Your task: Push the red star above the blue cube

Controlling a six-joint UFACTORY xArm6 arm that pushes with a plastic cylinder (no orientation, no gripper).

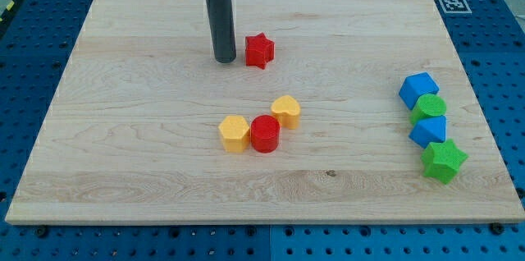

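The red star (259, 50) lies on the wooden board in the upper middle of the view. My tip (225, 60) rests on the board just to the star's left, a small gap apart. The blue cube (418, 89) sits far off at the view's right, at the top of a column of blocks. The star is left of the cube and slightly higher in the view.
Below the blue cube stand a green round block (429, 108), a second blue block (429, 130) and a green star (444, 161). In the board's middle sit a yellow block (235, 133), a red cylinder (265, 133) and a yellow heart (285, 111). The board's right edge (474, 89) is far off.
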